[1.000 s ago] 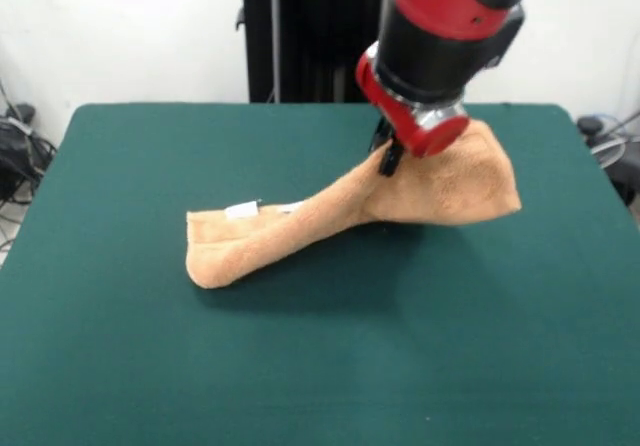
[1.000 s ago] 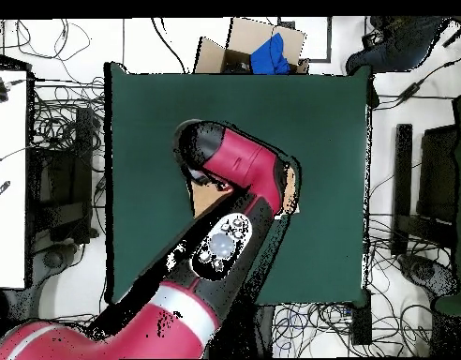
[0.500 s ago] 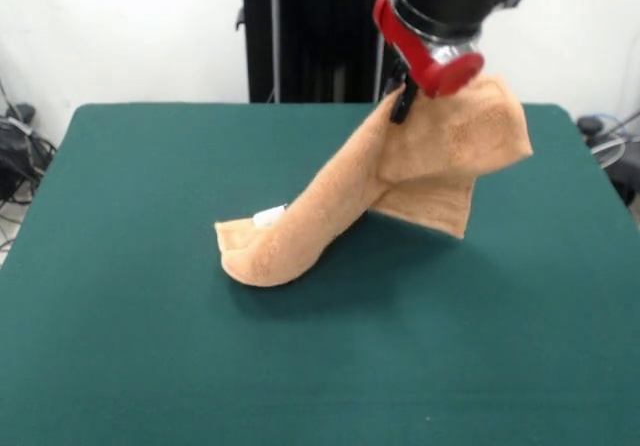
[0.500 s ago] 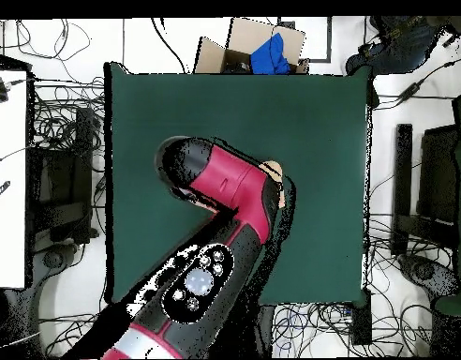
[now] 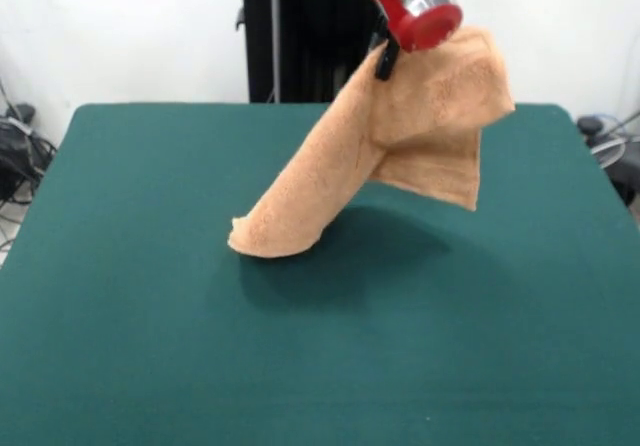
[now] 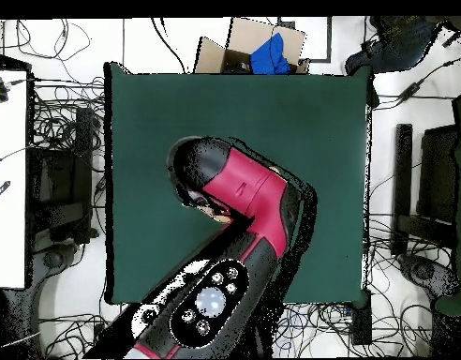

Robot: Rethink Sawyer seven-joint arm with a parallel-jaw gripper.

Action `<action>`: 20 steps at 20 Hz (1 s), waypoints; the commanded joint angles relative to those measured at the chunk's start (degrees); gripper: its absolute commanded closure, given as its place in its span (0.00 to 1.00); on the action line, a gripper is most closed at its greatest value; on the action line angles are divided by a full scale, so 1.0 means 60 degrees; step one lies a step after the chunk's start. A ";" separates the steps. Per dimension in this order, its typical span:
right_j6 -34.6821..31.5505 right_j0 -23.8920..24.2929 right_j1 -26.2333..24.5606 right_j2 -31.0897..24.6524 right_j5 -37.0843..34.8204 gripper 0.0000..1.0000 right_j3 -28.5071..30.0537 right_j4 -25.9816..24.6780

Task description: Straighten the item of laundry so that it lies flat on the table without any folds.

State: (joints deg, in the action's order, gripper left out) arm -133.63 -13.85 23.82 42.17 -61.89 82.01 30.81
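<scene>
The item of laundry (image 5: 400, 131), an orange-tan towel, hangs in a long drape from my gripper (image 5: 384, 59), which is shut on its upper edge high above the table's far side. One flap dangles free to the right. The towel's lower end (image 5: 266, 236) hangs just above the green table (image 5: 120, 346). In the overhead view my red arm (image 6: 253, 192) covers the towel and the gripper, with the table (image 6: 319, 122) showing around it.
A black pedestal (image 5: 300, 36) stands behind the table's far edge. In the overhead view a cardboard box with something blue (image 6: 251, 47) lies past one table edge, cables cover the floor, and a white desk (image 6: 7, 178) stands at the left.
The gripper has risen with the towel, pulling more of it off the table. The towel's lower end has lifted and moved to the right, and its white tags no longer show.
</scene>
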 commanded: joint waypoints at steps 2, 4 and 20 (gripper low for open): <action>-0.3891 0.0310 -0.0381 -0.0202 -0.2882 1.00 -0.1613 0.0056; -0.4107 0.0402 -0.0556 -0.0210 -0.3372 1.00 -0.2156 0.0119; -0.5905 0.1815 -0.2257 -0.0677 -0.4440 0.00 -0.6724 0.1774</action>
State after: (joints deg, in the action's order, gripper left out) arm -146.99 -6.12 17.29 43.65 -83.45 53.94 37.64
